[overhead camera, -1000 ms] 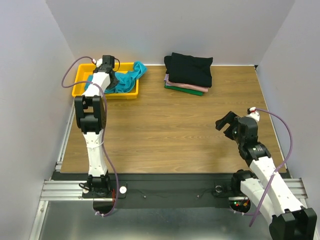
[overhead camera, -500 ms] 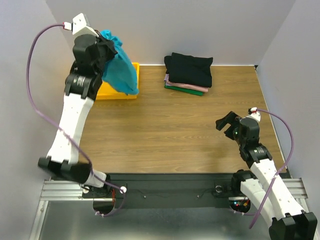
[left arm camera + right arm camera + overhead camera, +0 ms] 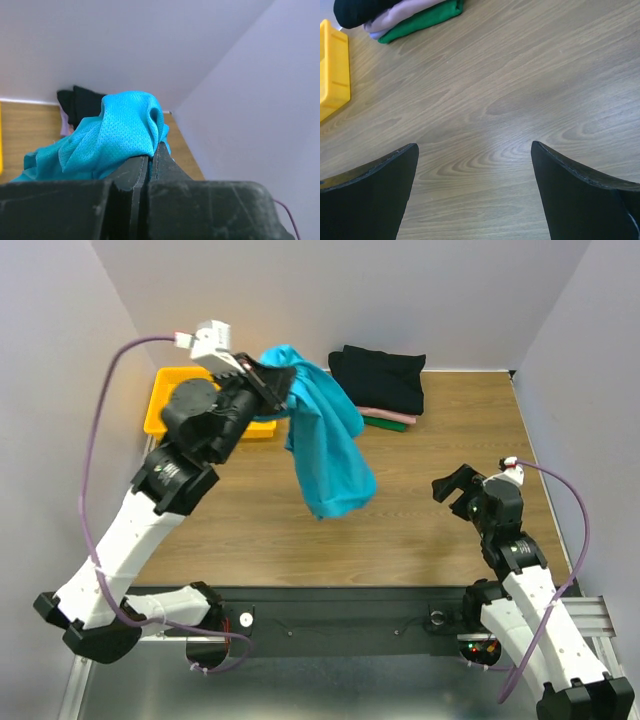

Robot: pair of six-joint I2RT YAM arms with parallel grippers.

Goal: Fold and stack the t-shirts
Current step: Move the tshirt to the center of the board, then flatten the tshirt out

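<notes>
– Down at the near right, the right gripper (image 3: 453, 490) sat low over the table (image 3: 400, 530), jaws spread wide with nothing between them. So what was the other arm up to?

– Further out, above mid-table and well up in the air, the left gripper (image 3: 151, 155) had its jaws pressed tight on a bunched bit of the teal t-shirt (image 3: 325, 440). The rest of it hung below and to the right of the pinch, crumpled and clear of the wood.

– How would you have played the lay-down?

– Imo lower it onto the bare wood in the middle and drag it a little so it spreads instead of landing in a heap. Then get the free arm onto a second corner, since one pinch point won't flatten it.

– And the pile?

– Way back by the wall, behind the hanging shirt: black shirt (image 3: 380, 375) on top, then a pale pink one (image 3: 395, 20) and a green one (image 3: 422, 19). Far left sat the yellow tray (image 3: 165, 400).
</notes>
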